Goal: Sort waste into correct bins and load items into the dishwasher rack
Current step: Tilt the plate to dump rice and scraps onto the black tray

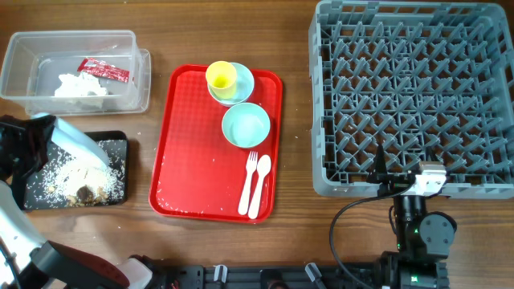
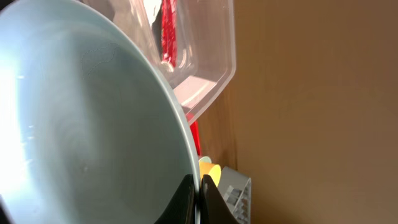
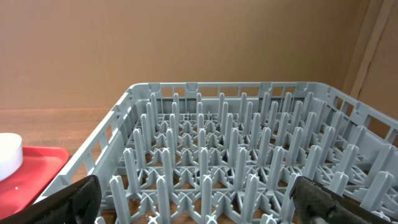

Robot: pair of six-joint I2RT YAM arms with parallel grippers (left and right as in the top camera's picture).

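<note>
1. Brown wood is running under everything as the table top (image 1: 297, 241), with a plain brown wall showing behind it in the wrist views.
2. At far left, the clear tub (image 1: 24, 76) is holding the crumpled white tissue (image 1: 80, 86) and the red sachet (image 1: 103, 71).
3. Just below it, the left gripper (image 2: 199, 202) is pinching the rim of the pale blue plate (image 1: 76, 143), its jaws closed tight on the edge. The plate is tilting steeply over the black tray (image 1: 119, 148).
4. Brown food scraps (image 1: 84, 193) and white crumbs (image 1: 48, 172) are lying in that tray.
5. Further right, the red tray (image 1: 193, 144) is carrying the yellow cup (image 1: 222, 76), which is sitting in the small light blue bowl (image 1: 243, 80). The mint green bowl (image 1: 246, 125) is sitting near that bowl, and the white fork (image 1: 249, 183) and spoon (image 1: 261, 185) are lying side by side.
6. At right, the grey dishwasher rack (image 1: 414, 96) is standing with nothing among its pegs.
7. The right gripper (image 3: 199, 208) is hovering at the rack's near edge, jaws spread wide and holding nothing.
</note>
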